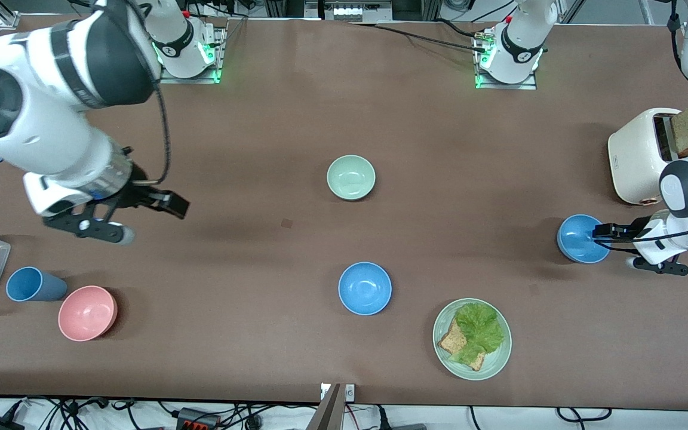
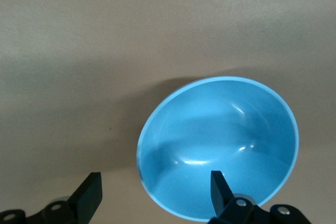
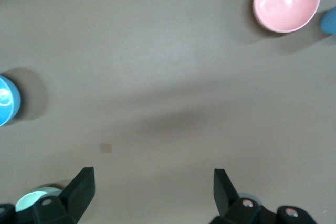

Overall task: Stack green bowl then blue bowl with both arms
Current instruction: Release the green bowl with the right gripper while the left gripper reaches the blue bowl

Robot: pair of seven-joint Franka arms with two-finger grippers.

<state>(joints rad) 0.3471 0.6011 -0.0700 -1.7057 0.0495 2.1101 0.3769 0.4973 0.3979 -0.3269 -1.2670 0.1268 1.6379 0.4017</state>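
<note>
We're straddling the blue bowl (image 2: 218,148) rim with the left gripper (image 2: 152,195), fingers apart, so closing off-centre might tip it. Right gripper (image 1: 135,218) is hovering over bare tabletop (image 1: 260,149), fingers apart, well away from the green bowl (image 1: 351,177).

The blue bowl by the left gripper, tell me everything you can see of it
The blue bowl is small, round, bright sky-blue, smooth and plain inside, like glossy plastic, and empty. It sits on the brown table toward the left arm's end, nearer the front camera than the toaster. The open left gripper straddles its rim, one finger inside; contact is unclear.
</note>
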